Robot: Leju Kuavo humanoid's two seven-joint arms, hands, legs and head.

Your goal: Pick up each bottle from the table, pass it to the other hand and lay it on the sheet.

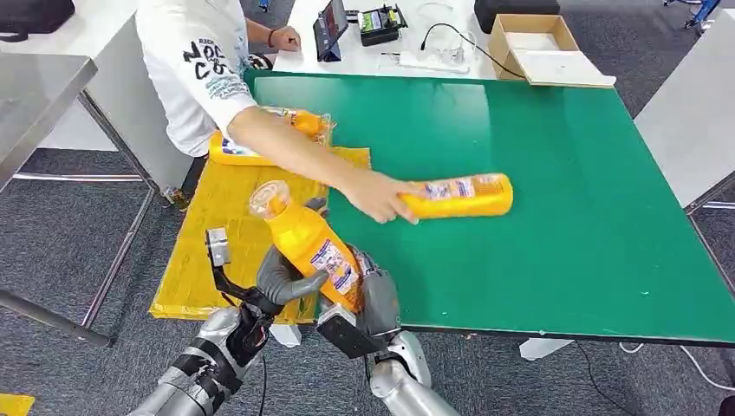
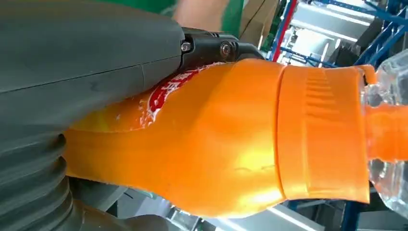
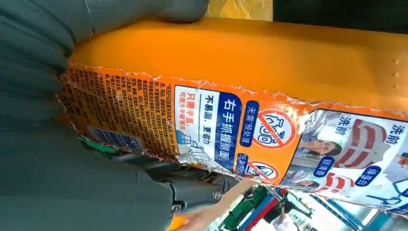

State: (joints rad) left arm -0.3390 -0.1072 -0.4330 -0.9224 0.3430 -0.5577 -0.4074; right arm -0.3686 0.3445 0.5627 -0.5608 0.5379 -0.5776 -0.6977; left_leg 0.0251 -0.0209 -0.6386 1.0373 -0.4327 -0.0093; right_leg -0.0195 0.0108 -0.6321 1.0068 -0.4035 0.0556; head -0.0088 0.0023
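Both silver robot arms are rising from the lower edge of the head view and are meeting on one orange plastic bottle with a clear cap [image 1: 310, 245]. It is tilting with the cap up and toward the left, just off the near left corner of the green tabletop [image 1: 572, 217] and above the edge of the yellow crinkled plastic sheet [image 1: 212, 247]. The left hand [image 1: 282, 282] is wrapping its thick grey thumb around the lower body, and the right hand [image 1: 374, 299] is pressing against the base from the other side, so both hands are holding the same bottle.

Up close, the left wrist view is showing what the head view cannot: the smooth glossy orange shoulder [image 2: 211, 144], the ribbed orange collar and the transparent cap over an orange spout. Meanwhile the right wrist view is showing the foil label with a torn edge [image 3: 226, 130], carrying a barcode, small print and blue and red pictograms.

Farther on the tabletop, a person's hand [image 1: 374, 195] is gripping a second orange bottle lying on its side [image 1: 459, 195]. Another orange bottle [image 1: 269, 139] is lying at the far end of the sheet, partly behind the person's forearm.
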